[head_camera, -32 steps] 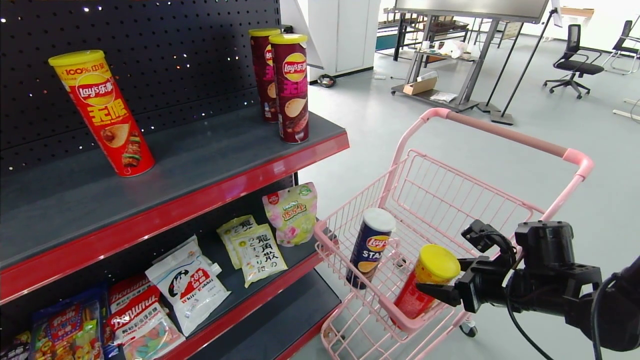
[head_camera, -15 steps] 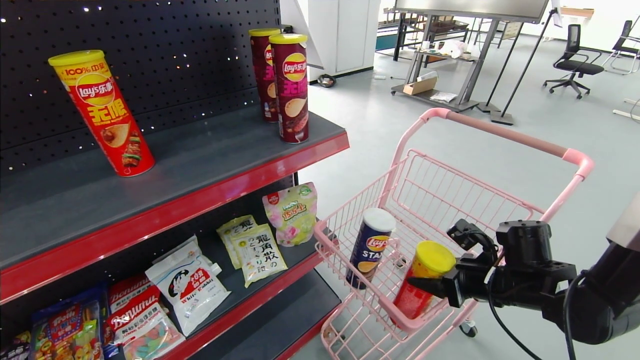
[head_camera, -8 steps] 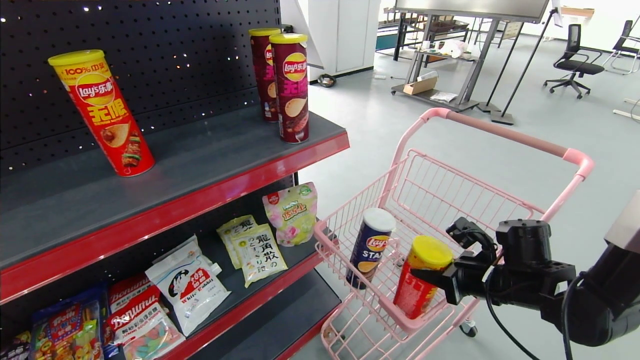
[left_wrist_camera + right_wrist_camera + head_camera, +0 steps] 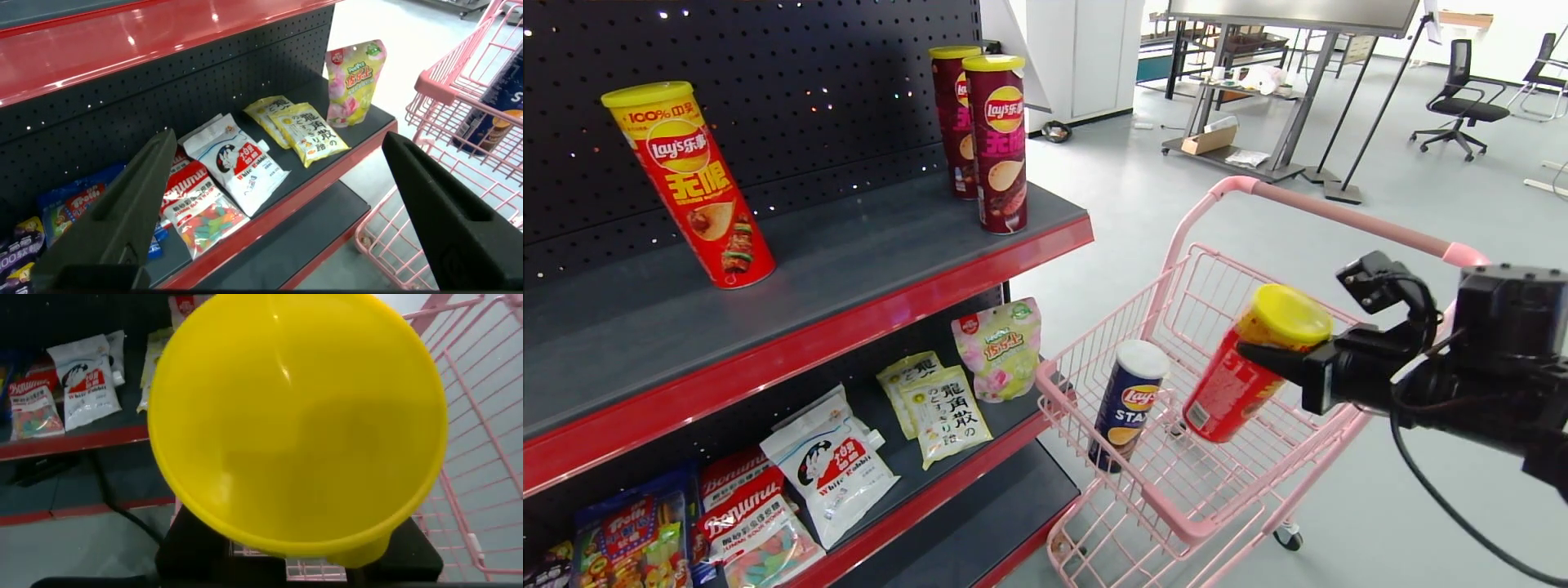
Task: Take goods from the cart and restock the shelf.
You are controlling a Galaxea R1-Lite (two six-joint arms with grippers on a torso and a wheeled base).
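Fingers (image 4: 1278, 360) clamp red can (image 4: 1232, 394) (tilted) above cart (image 4: 1176, 523).

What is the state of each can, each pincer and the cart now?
held can: tilted, in the air over the cart, lid on.
right pincer: shut on the held can.
blue can: leaning in the cart, lid on.
red shelf can: standing on the top shelf.
maroon cans: standing on the top shelf.
left pincer: open, empty.
cart: holds the blue can.
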